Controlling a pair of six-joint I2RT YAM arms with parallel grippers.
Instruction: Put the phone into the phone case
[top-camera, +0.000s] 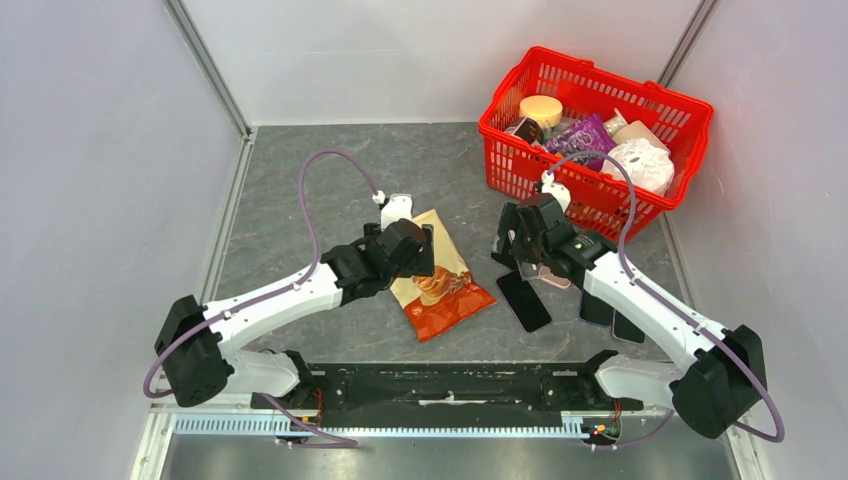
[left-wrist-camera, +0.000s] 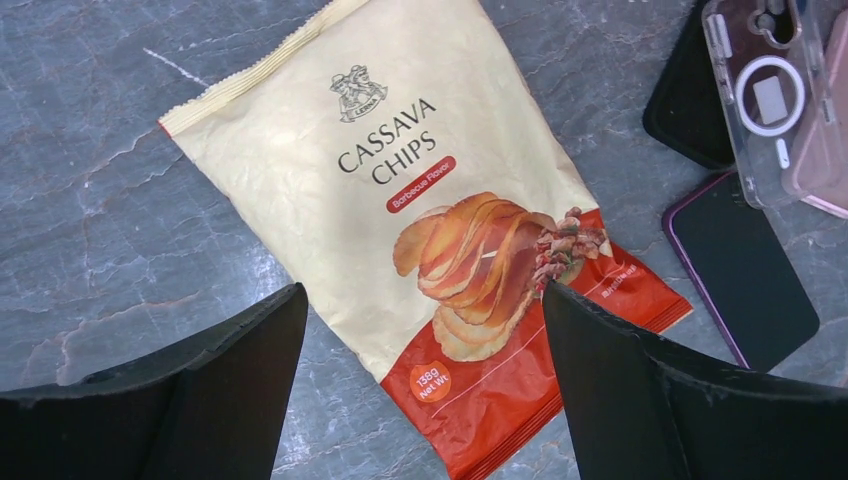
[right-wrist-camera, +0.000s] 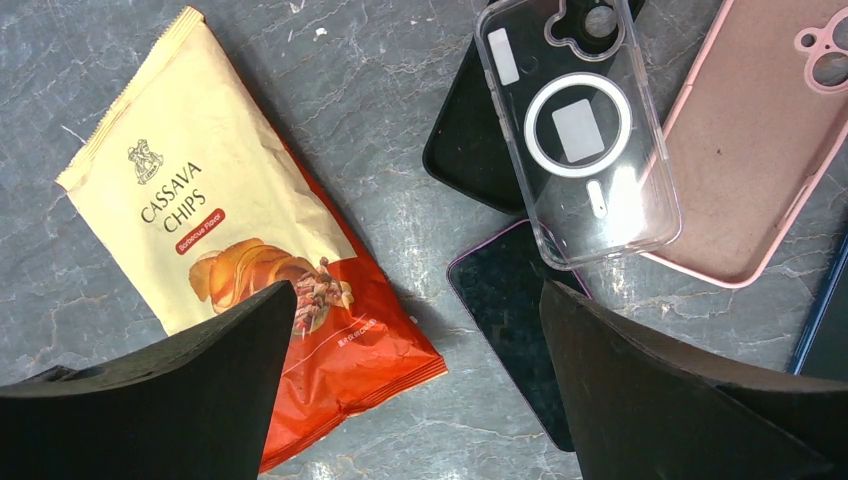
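Both jaws wide open, nothing held. My right jaws hang over phone (right-wrist-camera: 505, 320): purple-edged, screen up, flat on desk (right-wrist-camera: 390, 110), top corner tucked under clear case (right-wrist-camera: 580, 140), pink case (right-wrist-camera: 745, 170) alongside. My left jaws sit over chips bag (left-wrist-camera: 400, 200), off task. Risk, I reckon: lifting phone drags clear case, overlap snags; thin phone slips. Right wrist view shows overlap; top view buries cases under arm, adds red basket (top-camera: 600, 120).

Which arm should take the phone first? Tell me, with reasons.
Right. The right fingers, open, hover over the phone and the clear case; the left fingers hang over the chips bag instead.
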